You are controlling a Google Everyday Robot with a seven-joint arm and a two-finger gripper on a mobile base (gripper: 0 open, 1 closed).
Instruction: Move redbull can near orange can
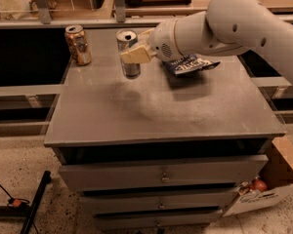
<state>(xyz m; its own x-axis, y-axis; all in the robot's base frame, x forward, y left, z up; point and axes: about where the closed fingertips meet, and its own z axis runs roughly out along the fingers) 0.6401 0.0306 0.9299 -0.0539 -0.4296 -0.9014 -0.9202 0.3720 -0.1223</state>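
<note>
The redbull can [129,47] is a tall slim silver can with a dark opening in its top. It is held upright just above the back of the grey cabinet top [161,106], a little left of centre. My gripper [135,50] is shut on the redbull can; its cream fingers [135,56] wrap the can's upper half from the right. The orange can [78,45] is shorter, with orange-gold mottled sides. It stands upright at the back left corner, about a can's width left of the redbull can.
A blue and white snack bag [190,65] lies on the top under my arm, right of the gripper. A ledge [136,18] runs behind the cabinet. Drawers [161,177] are below the front edge. A cardboard box [268,189] sits on the floor at the right.
</note>
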